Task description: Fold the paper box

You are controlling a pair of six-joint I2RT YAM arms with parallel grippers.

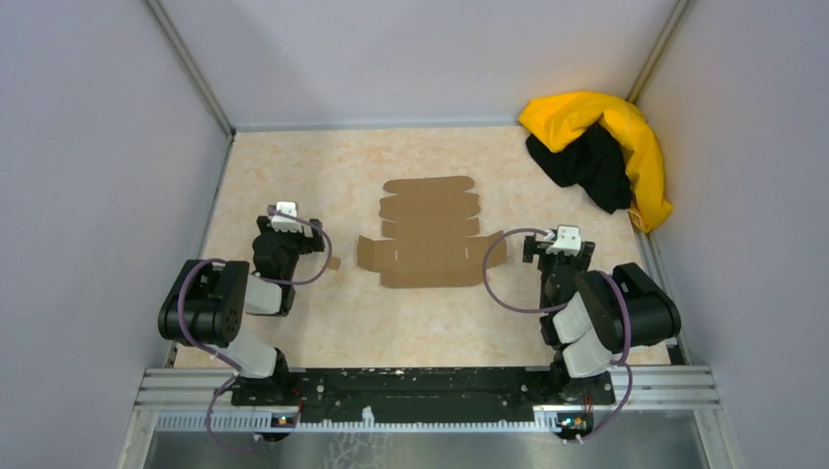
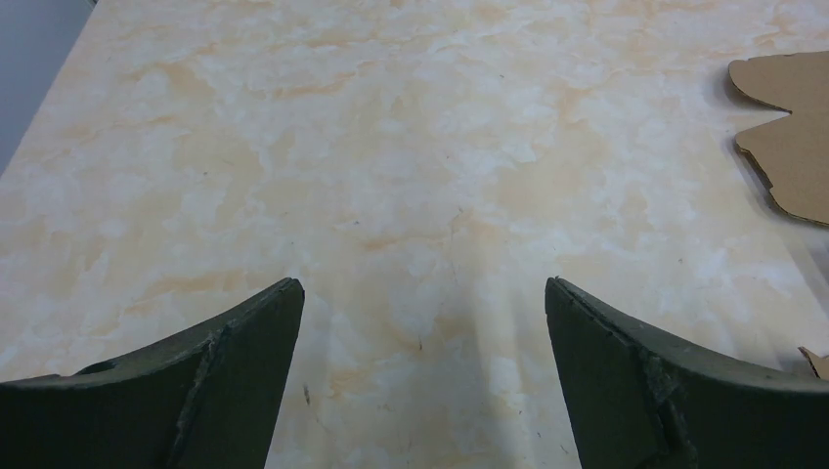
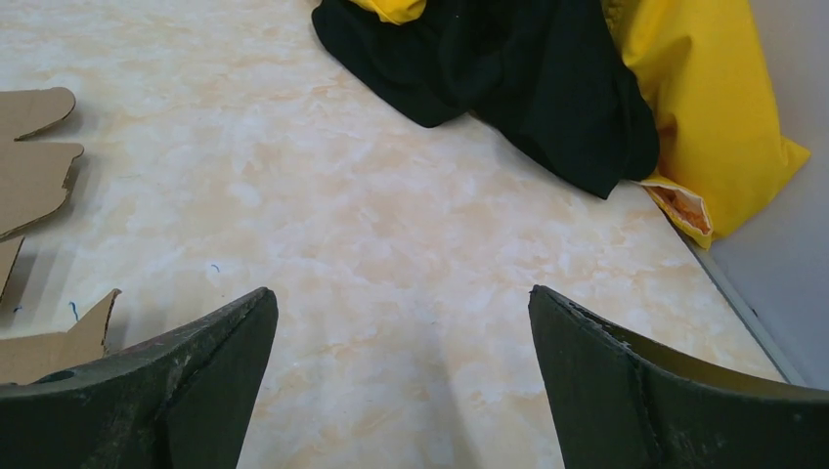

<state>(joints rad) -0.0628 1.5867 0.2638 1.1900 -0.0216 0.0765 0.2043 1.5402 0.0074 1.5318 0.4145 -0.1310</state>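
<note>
Top external view: The paper box [image 1: 430,234] lies as a flat, unfolded brown sheet at the middle of the table [image 1: 293,166], flaps spread, between the two arms. The left end effector [image 1: 289,217] sits to the left of the sheet and apart from it. The right end effector [image 1: 559,242] sits just beside the sheet's right flap. A small cardboard scrap [image 1: 333,262] lies near the left arm. A heap of yellow and black cloth [image 1: 601,147] occupies the far right corner.

Left wrist view: The left end effector [image 2: 422,293] is spread wide, and only bare table [image 2: 342,147] shows between its fingers [image 2: 235,371]. It holds nothing. Part of the paper box [image 2: 787,137] shows at the right edge, clear of the fingers. The tip of the box's left flap appears at the lower right.

Right wrist view: The right end effector [image 3: 403,298] is likewise spread wide and holds nothing. Flaps of the paper box [image 3: 29,171] lie along the left edge; one flap lies beside the left finger [image 3: 176,391], and contact cannot be confirmed. The cloth [image 3: 547,88] lies ahead, well apart.
</note>
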